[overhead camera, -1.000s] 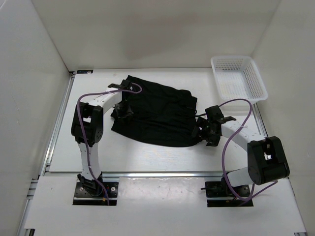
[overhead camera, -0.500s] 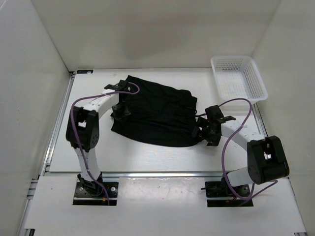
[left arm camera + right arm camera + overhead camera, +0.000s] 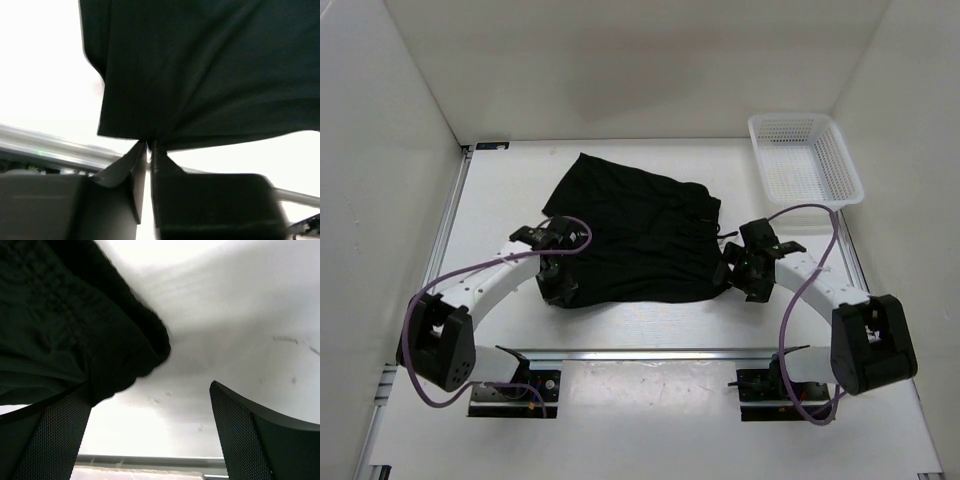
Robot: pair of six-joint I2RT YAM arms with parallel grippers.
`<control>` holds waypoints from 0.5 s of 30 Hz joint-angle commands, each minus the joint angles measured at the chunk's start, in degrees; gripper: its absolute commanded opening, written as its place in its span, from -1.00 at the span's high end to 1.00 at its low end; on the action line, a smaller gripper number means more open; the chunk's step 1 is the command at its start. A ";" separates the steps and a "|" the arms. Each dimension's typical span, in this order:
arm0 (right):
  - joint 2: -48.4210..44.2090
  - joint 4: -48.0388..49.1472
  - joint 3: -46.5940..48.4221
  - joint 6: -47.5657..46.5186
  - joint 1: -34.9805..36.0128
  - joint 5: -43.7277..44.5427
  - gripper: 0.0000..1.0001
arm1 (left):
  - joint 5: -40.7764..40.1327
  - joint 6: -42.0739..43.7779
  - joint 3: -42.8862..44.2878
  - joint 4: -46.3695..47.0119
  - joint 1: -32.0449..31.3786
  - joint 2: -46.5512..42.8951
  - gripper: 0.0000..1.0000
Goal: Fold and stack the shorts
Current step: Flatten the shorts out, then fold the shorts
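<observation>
The black shorts (image 3: 635,230) lie spread flat on the white table, in the middle. My left gripper (image 3: 558,288) is at their near-left corner. In the left wrist view it (image 3: 149,146) is shut on the hem of the shorts (image 3: 200,75), and the fabric fans out from the pinch. My right gripper (image 3: 735,275) is at the shorts' near-right edge. In the right wrist view it (image 3: 150,387) is open. A thick bunched edge of the shorts (image 3: 75,330) lies against its left finger (image 3: 55,435), and bare table shows between the fingers.
A white mesh basket (image 3: 804,160) stands at the back right corner, empty. A metal rail (image 3: 650,352) runs along the table's near edge, close behind both grippers. White walls enclose the table on three sides.
My left arm has swung from the shorts' far-left edge down to their near-left corner, its elbow now low at the left. My right gripper has barely shifted.
</observation>
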 commanded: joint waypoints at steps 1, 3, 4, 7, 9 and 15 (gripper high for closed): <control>-4.84 -4.98 -2.42 -0.93 0.17 1.10 -0.99 | 2.59 -4.98 -3.45 -1.21 -1.13 -4.62 0.55; -7.47 -5.51 -2.96 -0.93 0.17 -0.21 -0.99 | 2.59 -5.95 -3.46 -1.82 -1.84 -5.15 0.21; -8.27 -5.51 -3.74 -0.15 0.17 -1.00 -0.99 | 2.59 -5.95 -3.46 -1.82 -1.84 -5.15 0.07; -10.21 -6.65 -3.75 1.09 0.17 -1.54 -0.99 | 0.05 -7.26 -1.52 -3.14 -1.84 -4.54 -0.34; -11.01 -6.66 -3.75 1.09 0.17 -0.93 -0.99 | 0.04 -7.87 -0.91 -3.14 -1.84 -3.84 -0.34; -9.34 -4.99 -1.81 2.85 0.17 -1.62 -0.99 | 3.64 -12.00 -5.11 1.16 -1.84 0.73 -0.34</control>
